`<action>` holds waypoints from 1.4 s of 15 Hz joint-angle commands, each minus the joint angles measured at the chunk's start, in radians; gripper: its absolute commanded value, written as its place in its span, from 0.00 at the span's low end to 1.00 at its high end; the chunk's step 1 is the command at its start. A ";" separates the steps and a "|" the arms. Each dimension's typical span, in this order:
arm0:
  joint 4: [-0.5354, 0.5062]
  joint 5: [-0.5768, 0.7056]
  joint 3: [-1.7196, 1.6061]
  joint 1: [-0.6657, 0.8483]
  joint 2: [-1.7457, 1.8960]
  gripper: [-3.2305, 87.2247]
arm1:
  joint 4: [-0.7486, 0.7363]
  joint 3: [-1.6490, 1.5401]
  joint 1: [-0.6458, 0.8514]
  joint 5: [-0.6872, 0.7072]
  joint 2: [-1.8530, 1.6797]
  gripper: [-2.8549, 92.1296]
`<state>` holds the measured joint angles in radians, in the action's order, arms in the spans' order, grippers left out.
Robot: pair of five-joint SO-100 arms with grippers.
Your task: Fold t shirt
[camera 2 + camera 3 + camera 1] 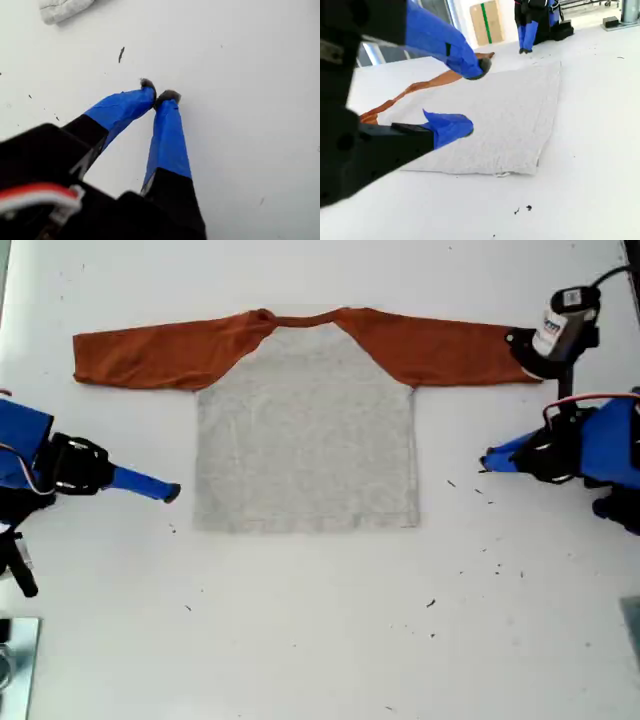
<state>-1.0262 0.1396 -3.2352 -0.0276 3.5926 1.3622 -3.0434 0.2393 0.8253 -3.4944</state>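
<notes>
On the white bench (320,640), my first gripper (160,95) rests with fingers pressed together and empty while my second gripper (470,97) holds its fingers apart, near the hem of the t shirt (306,430), spread flat between the arms with both sleeves out. To fold cleanly, I judge each gripper should pinch one sleeve near its cuff and carry it across the grey body without dragging the cloth.

No legible text or markings

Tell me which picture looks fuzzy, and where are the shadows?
Exterior view: bright, even light, the table almost washed out, hardly any shadow around the shirt. First wrist view: my first gripper is clear at its tips and blurry close to the camera. Second wrist view: my second gripper looks dark and fuzzy up close.
</notes>
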 commanded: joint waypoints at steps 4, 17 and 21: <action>0.002 0.003 -0.012 0.069 0.008 0.19 | 0.009 -0.048 -0.017 0.028 -0.011 0.07; 0.003 0.063 -0.012 0.178 0.009 0.03 | -0.052 -0.038 -0.029 -0.609 -0.012 0.07; 0.015 0.063 -0.012 0.149 0.011 0.03 | 0.107 0.255 0.130 -0.566 0.043 0.07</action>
<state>-1.0232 0.1933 -3.2352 0.1350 3.5957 1.3944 -2.9575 0.2792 0.1994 -3.4852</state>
